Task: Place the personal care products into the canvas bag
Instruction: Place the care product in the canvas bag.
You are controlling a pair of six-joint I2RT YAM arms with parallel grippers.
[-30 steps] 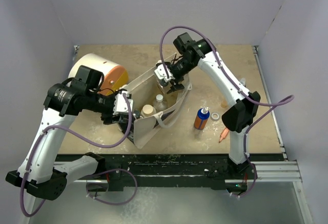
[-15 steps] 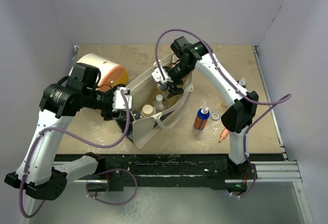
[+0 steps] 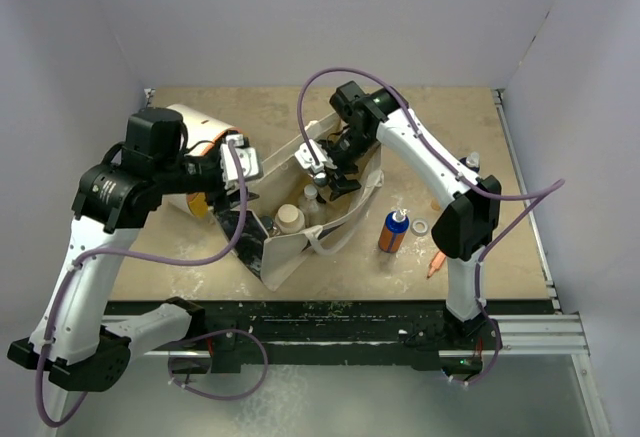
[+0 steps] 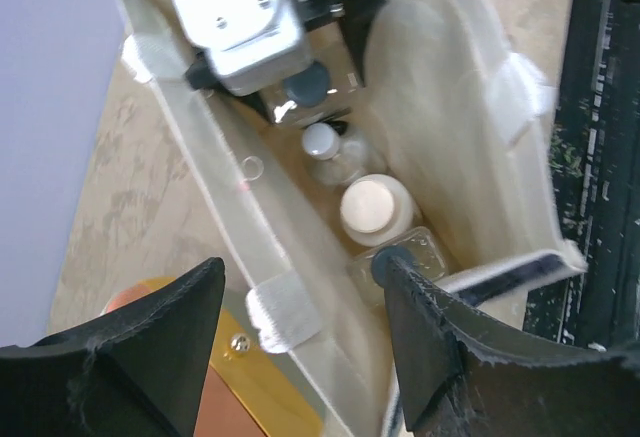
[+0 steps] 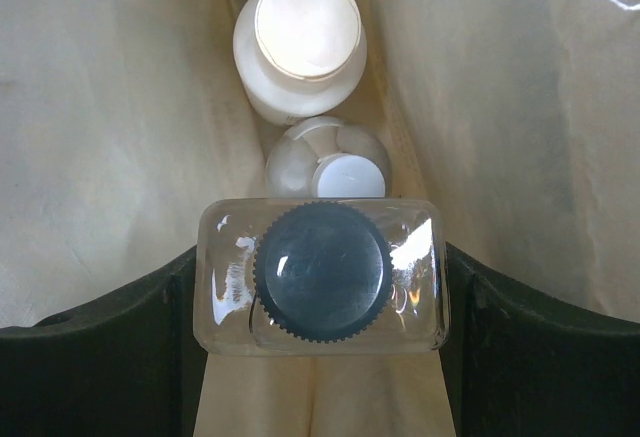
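The cream canvas bag (image 3: 290,252) stands open mid-table. My right gripper (image 3: 325,172) reaches into it from above and is shut on a clear bottle with a black cap (image 5: 322,277), a finger against each short side. Below it in the bag stand a white bottle with a tan cap (image 5: 298,42) and a small clear bottle with a white cap (image 5: 335,162). Another clear bottle (image 4: 420,257) is in the bag's near end. My left gripper (image 4: 305,327) is open over the bag's left wall (image 4: 230,207), which lies below its fingers. An orange bottle with a blue top (image 3: 393,232) stands on the table right of the bag.
A big white drum with an orange end (image 3: 195,127) lies just left of the bag, under my left arm. A white ring (image 3: 420,226), a small beige piece (image 3: 437,200) and an orange stick (image 3: 437,262) lie near the right arm's base.
My left gripper has lifted and swung back from the bag's near-left corner to above its left rim. My right gripper has lowered slightly with the clear bottle inside the bag.
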